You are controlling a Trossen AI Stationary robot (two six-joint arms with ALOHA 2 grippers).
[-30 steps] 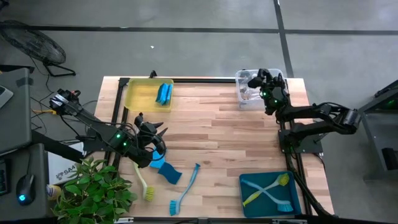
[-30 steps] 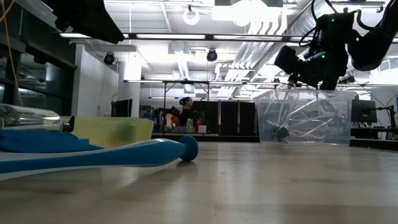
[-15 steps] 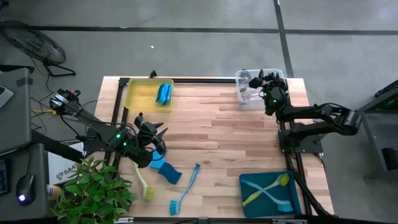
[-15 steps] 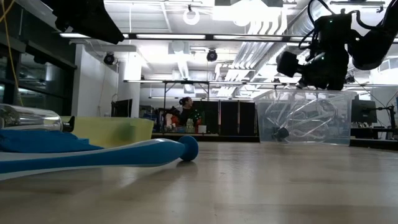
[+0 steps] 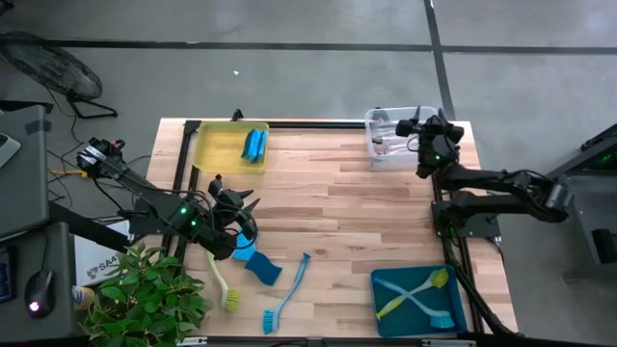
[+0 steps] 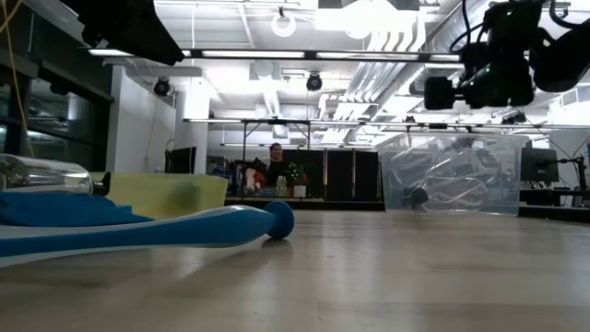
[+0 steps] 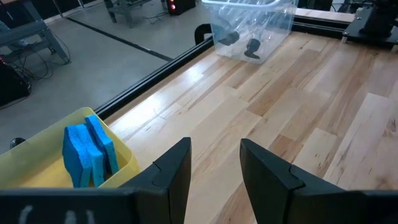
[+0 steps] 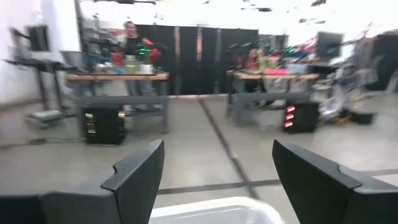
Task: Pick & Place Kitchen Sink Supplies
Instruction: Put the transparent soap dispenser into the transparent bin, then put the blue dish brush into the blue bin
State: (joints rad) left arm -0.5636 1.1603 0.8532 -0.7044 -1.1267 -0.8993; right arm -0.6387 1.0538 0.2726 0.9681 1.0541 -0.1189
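On the table lie a blue sponge (image 5: 262,268), a clear bottle (image 6: 46,172) resting on it, a yellow-green brush (image 5: 224,285) and a blue brush (image 5: 286,294). The yellow bin (image 5: 214,149) holds three blue sponges (image 7: 87,149). The clear bin (image 5: 374,154) at the far right holds bottles with black tops (image 7: 252,47). My left gripper (image 5: 234,199) hovers open at the table's left, above the loose supplies, with nothing between its fingers (image 7: 214,168). My right gripper (image 5: 401,125) hangs open and level above the clear bin (image 6: 452,175).
A teal bin (image 5: 386,280) at the near right holds a yellow-green and a blue brush. A leafy plant (image 5: 145,299) stands off the near left corner. The wooden table's middle (image 5: 357,212) is bare. A person stands far back in the room.
My right gripper has risen from the clear bin's top, rolled about its own axis and come level, drawing a little toward the table's right edge. The bin's inside now shows uncovered in the high view.
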